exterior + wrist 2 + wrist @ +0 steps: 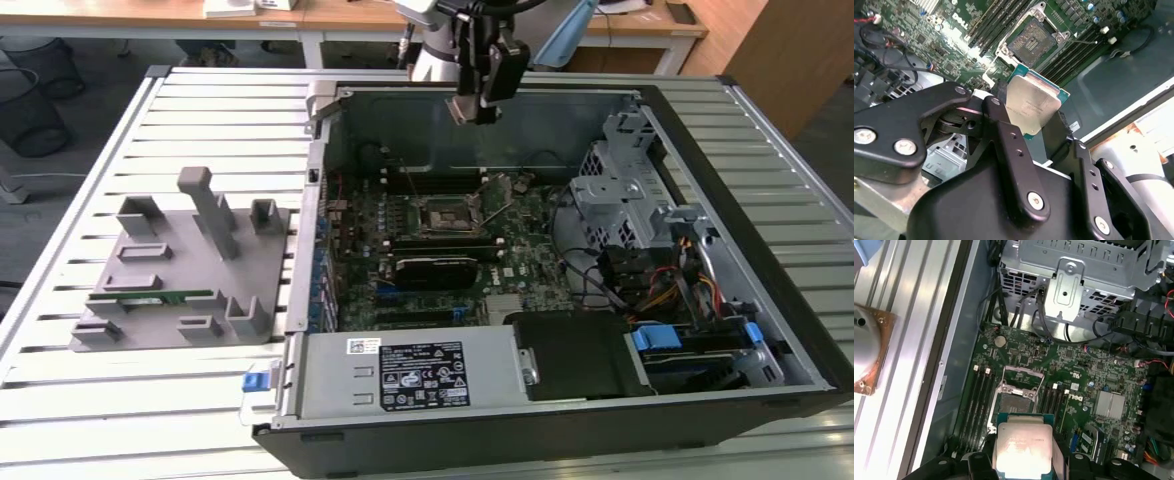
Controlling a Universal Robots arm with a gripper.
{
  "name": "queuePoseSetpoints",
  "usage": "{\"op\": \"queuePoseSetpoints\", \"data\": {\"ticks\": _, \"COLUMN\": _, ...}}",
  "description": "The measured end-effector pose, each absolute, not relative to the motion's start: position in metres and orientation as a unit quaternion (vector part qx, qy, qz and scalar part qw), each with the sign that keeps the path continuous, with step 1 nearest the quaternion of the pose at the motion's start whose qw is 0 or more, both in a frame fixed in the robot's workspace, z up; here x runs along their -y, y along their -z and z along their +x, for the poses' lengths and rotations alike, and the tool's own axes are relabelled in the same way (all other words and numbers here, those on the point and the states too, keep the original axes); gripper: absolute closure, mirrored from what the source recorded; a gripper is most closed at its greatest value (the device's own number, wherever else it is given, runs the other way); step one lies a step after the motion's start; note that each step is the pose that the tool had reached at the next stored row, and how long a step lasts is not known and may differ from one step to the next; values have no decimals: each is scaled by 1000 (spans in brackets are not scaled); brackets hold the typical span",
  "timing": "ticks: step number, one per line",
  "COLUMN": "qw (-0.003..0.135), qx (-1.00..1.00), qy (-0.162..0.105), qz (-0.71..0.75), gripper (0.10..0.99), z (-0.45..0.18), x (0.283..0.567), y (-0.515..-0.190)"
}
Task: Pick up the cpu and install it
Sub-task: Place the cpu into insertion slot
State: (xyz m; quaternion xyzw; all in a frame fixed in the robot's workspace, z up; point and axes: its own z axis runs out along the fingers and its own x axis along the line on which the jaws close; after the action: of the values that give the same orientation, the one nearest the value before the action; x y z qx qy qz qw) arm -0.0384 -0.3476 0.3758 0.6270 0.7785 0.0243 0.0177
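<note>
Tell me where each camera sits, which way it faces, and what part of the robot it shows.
Exterior view: off the arm, high, looking down into the open black computer case on the slatted metal table; the black gripper hangs over its far side.
Second wrist view: on the arm, looking past black fingers shut on the silvery square cpu toward the green motherboard.
First wrist view: on the arm, looking down on the motherboard; gripper and cpu show.
Shared: both wrist views show the cpu and the black square-framed socket.
</note>
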Motion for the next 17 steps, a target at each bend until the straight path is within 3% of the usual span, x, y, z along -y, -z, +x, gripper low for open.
{"op": "queuePoseSetpoints", "data": {"ticks": 17, "qw": 19, "qx": -757, "qy": -24, "qz": 653, "gripper": 557, "z": -42, "x": 347, "y": -361}}
